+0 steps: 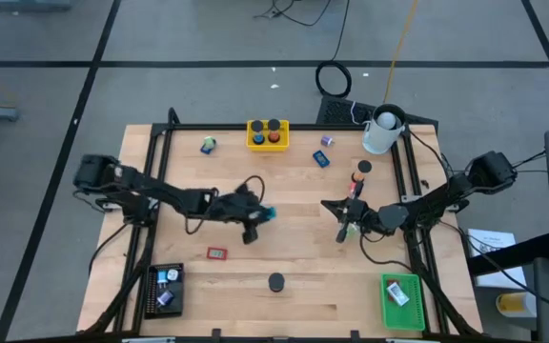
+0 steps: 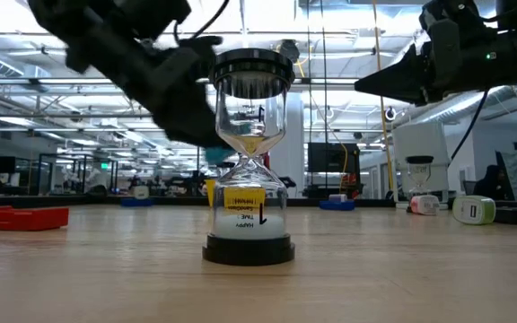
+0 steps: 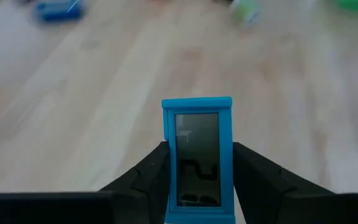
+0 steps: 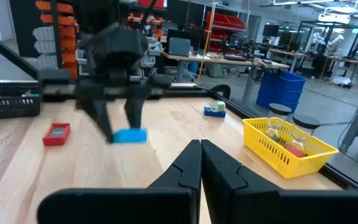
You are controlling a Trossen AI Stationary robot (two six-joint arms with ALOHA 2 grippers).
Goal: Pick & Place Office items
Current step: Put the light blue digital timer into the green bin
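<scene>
Left gripper (image 1: 258,217): above the middle of the table, fingers pinching a blue block (image 3: 197,155) by its two long sides; in the left wrist view the block stands upright between the dark fingers (image 3: 143,180), with a grey window on its face.
Blue block, other views: seen from above it shows as a small cyan patch (image 1: 269,213) at the gripper's tip; in the right wrist view it hangs at the fingertips well above the wood (image 4: 130,135).
Right gripper (image 1: 343,221): right of centre, facing the left arm, well apart from it; fingers pressed together with nothing between them, as the right wrist view shows (image 4: 200,163).
Hourglass (image 2: 249,157): standing upright near the front edge of the table, black caps top and bottom, yellow label on the lower bulb; from above only its round black cap (image 1: 275,282) shows.
Red block (image 1: 217,253): lying flat on the wood, in front of the left gripper.
Yellow tray (image 1: 267,134): at the far edge, holding two dark-capped items.
Black tray (image 1: 165,290): front left corner, with small items inside.
Green tray (image 1: 403,300): front right corner, with a white item in it.
White cup (image 1: 382,131): far right corner.
Loose items, far side: a greenish block (image 1: 208,145) left of the yellow tray; a small purple item and a blue block (image 1: 322,158) to its right; a black cap (image 1: 365,167) near the cup.
</scene>
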